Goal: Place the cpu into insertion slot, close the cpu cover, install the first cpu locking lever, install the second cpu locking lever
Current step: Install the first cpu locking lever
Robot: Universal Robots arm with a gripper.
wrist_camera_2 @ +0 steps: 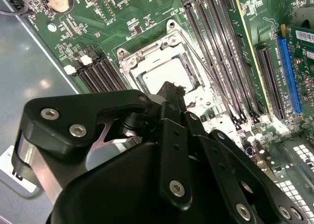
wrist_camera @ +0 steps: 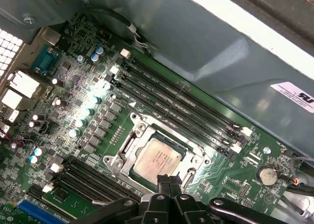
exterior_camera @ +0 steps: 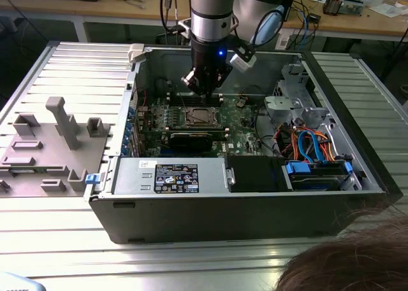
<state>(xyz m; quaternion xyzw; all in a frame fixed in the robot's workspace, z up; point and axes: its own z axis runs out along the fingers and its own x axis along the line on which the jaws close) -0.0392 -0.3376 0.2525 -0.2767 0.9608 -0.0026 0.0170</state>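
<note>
While the cpu (wrist_camera: 156, 157) – a small flat square chip with a dull silvery-tan metal top – lies seated in the socket at the middle of the green motherboard (wrist_camera: 93, 76), your gripper (wrist_camera: 168, 182) hangs just above one edge of the socket. Its black fingertips are pressed together and pinch nothing. The cpu cover (wrist_camera: 131, 135), a thin silvery metal frame plate with a square window, lies flat around the chip. Whether the wire levers are latched cannot be told.

The likely hazard from here is a sideways slip. Closed tips bearing on springy wire could skid off and rake the chip's top or the small parts beside the frame. Too hard a push could bend the plate.

Room is tight at board level. Long black memory slots (wrist_camera: 181, 111) run close along two opposite sides of the socket, and a row of silver-topped capacitors (wrist_camera: 81, 121) stands near a third. The wall of the grey steel case (wrist_camera: 196, 52) rises just beyond one bank of slots.

In the exterior view a black rectangular card (exterior_camera: 191, 138) lies just nearer the camera than the socket. A tangle of orange and blue cables (exterior_camera: 306, 144) sits well off to the exterior view's right. Your freest path – judging by the open top of the case – is straight up.
</note>
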